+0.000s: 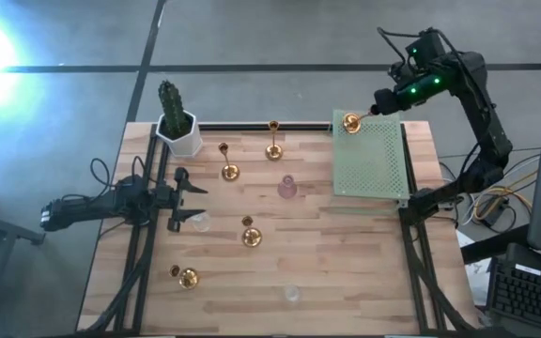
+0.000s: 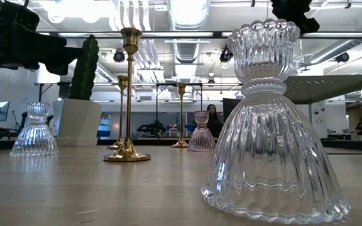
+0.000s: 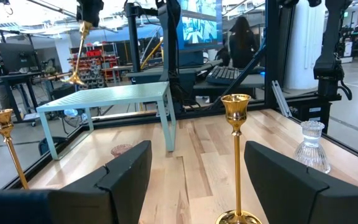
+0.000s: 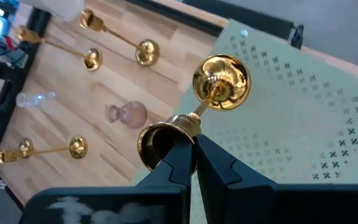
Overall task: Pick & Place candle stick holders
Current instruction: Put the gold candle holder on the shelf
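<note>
My right claw (image 4: 194, 155) is clamped on a gold holder (image 4: 194, 109), pinching it by the rim of the cup, with the round base hanging out beyond my fingertips. I hold it in the air over the far corner of the green stand (image 1: 372, 158), on the side nearest the cactus (image 1: 174, 117).

The grip worries me. I have the holder by its top end, on smooth shiny metal, so I judge it could swivel between my fingers as I lower it. If the base meets the stand tilted, the holder may tip when I let go. It hangs close to the stand's edge too, and a landing half off that edge could send it rolling onto the desk.

My left claw (image 3: 194, 180) waits near the left edge of the desk with its fingers apart, empty. A tall gold one (image 3: 236, 162) stands just ahead of it and a clear glass one (image 3: 309, 146) off to one side. A careless reach there could knock either over, I reckon. More gold holders and a pinkish glass one (image 1: 287, 187) stand on the bare wood, not yet moved.
</note>
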You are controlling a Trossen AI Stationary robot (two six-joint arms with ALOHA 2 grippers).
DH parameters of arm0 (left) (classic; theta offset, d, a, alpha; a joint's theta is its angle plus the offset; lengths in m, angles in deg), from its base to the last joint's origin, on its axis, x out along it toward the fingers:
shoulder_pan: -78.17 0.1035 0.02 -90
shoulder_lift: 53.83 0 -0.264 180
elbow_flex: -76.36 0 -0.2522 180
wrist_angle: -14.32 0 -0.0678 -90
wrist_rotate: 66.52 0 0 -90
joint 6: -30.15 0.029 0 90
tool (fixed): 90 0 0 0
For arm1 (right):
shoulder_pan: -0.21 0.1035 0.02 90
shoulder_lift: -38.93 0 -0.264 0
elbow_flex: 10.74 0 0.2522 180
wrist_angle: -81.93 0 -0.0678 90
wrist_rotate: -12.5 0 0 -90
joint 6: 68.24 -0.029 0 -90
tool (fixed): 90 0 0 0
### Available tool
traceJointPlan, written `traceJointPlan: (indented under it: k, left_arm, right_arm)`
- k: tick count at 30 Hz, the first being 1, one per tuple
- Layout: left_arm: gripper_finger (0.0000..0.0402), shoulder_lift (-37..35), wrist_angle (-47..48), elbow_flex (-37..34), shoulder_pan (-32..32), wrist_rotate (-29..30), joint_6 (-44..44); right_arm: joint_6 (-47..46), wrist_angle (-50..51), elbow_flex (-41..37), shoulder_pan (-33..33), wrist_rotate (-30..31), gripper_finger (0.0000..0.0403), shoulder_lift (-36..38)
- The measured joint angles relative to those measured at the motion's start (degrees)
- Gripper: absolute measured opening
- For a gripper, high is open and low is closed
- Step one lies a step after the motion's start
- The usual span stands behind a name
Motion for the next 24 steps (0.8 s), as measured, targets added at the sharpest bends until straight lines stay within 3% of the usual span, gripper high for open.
traceJointPlan:
  k: [10,24]
  left_arm:
    - [0.0262,-0.01,0.02,0.01,0.0,0.0,-0.01]
    - [0.0262,-0.01,-0.01,0.0,0.02,0.01,-0.01]
  right_arm:
    - [0.38,0.03,-4.85,0.04,0.21,0.0008,-0.09]
    - [0.38,0.0,-4.55,0.04,2.04,0.0008,-0.09]
